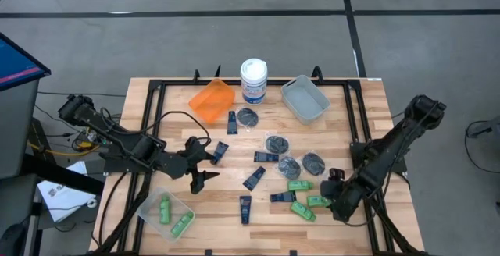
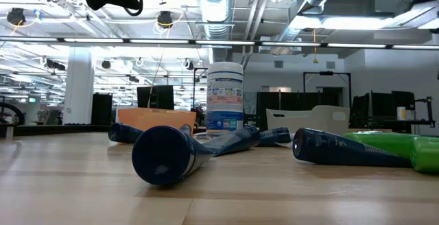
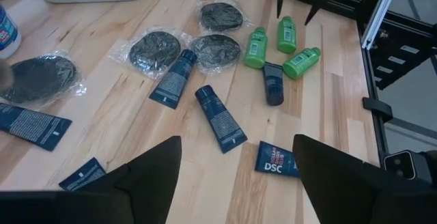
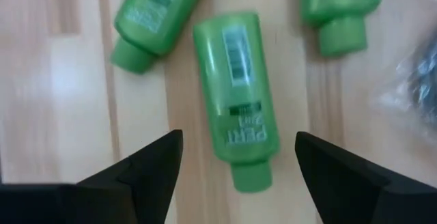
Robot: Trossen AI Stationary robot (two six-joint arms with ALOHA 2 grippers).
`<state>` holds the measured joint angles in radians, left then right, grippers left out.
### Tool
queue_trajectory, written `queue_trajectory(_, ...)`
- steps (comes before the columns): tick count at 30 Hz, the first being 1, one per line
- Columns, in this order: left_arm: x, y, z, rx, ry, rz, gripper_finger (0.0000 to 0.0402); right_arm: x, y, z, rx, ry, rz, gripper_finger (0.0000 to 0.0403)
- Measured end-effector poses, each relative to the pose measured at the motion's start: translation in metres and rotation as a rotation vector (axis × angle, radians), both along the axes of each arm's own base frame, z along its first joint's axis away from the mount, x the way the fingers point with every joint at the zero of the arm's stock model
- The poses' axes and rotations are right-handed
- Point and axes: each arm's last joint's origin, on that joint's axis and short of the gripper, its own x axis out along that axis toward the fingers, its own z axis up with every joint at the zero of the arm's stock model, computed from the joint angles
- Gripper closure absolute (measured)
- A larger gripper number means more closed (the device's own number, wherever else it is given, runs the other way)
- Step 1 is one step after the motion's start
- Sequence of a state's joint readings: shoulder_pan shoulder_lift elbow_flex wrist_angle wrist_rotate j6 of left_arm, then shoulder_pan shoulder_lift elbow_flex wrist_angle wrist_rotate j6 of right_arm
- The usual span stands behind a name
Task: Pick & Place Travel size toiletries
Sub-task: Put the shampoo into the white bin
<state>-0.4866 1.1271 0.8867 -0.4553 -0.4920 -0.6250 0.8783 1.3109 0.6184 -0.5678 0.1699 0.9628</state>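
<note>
Travel size toiletries lie scattered on the wooden table: green bottles (image 1: 299, 184), navy tubes (image 1: 254, 178) and round dark pots (image 1: 276, 143) in clear wrap. My right gripper (image 1: 332, 189) hangs open, pointing steeply down, over three green bottles at the near right. One of them (image 4: 239, 101) lies flat between its fingers (image 4: 147, 166) in the right wrist view, and no touch shows. My left gripper (image 1: 209, 165) stands open above the table's left middle, with tubes (image 3: 220, 117) beyond its fingertips (image 3: 235, 162).
A clear bin (image 1: 148, 206) at the near left holds two green bottles (image 1: 181, 223). An orange bin (image 1: 212, 100), a white tub with a blue label (image 1: 253, 80) and a grey bin (image 1: 305, 98) stand along the far side. A black frame (image 1: 355, 131) borders the table.
</note>
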Motion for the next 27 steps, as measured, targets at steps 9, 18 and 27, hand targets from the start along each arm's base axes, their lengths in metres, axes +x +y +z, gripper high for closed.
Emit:
queue_trajectory(9,0.000,0.000,0.000,0.001,0.001,0.000,0.0126,-0.009,0.001,-0.022,-0.125,0.157,-0.063,0.0127)
queue_trajectory(18,0.000,0.000,0.000,0.000,0.001,0.000,0.0126,-0.009,0.002,-0.023,-0.122,0.167,-0.038,0.0127)
queue_trajectory(27,0.000,0.000,0.000,0.000,0.000,0.000,0.0127,0.002,-0.001,-0.019,-0.126,0.145,0.043,0.0126)
